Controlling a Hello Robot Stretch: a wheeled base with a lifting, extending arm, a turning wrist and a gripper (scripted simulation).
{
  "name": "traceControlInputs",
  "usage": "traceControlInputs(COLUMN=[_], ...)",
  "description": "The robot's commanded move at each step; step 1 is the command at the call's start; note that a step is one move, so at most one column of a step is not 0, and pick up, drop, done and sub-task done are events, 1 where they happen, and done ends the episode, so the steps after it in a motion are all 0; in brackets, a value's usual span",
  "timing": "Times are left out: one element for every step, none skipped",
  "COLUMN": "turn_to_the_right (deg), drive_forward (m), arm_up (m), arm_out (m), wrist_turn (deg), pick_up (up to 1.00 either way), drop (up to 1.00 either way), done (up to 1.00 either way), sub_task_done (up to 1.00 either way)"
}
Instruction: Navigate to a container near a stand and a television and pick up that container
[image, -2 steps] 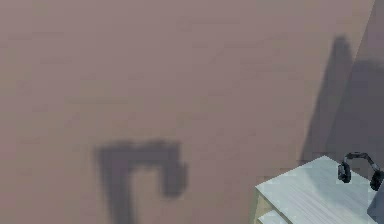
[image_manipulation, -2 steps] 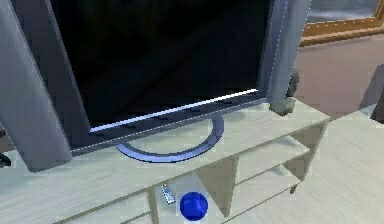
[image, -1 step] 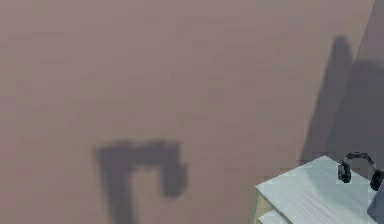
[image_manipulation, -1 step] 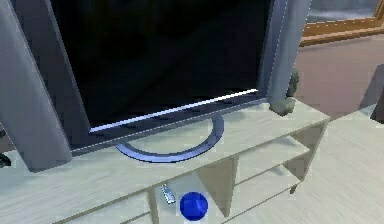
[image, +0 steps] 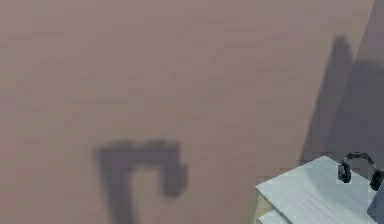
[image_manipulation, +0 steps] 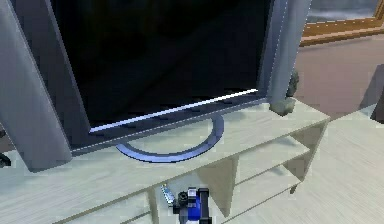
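Arm side view: television (image_manipulation: 160, 60) blocks 9 through 1 o'clock, screen low over stand (image_manipulation: 275, 128). Ring base (image_manipulation: 170, 150) takes stand's top at centre. Bare strip of top toward 3 o'clock, passable. Small dark thing (image_manipulation: 291, 85) at 2 o'clock, just beside screen edge. Shelf openings (image_manipulation: 265, 165) at 4 o'clock, split by upright panel.
Forward view: wall (image: 150, 70) across 12 o'clock; stand corner at 4 o'clock carries dark headphone-like thing (image: 360, 168).
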Motion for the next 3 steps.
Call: traceControlInputs(turn_to_the_right=[0.0, 0.0, 0.0], drive_forward=[0.00, 0.00, 0.00], arm_up=[0.00, 0.00, 0.00], arm_out=[0.00, 0.00, 0.00], wrist_turn=[45.0, 45.0, 45.0], pick_up=[0.00, 0.00, 0.00], drop=[0.00, 0.00, 0.00], done=[0.00, 0.00, 0.00], sub_task_done=[0.00, 0.00, 0.00])
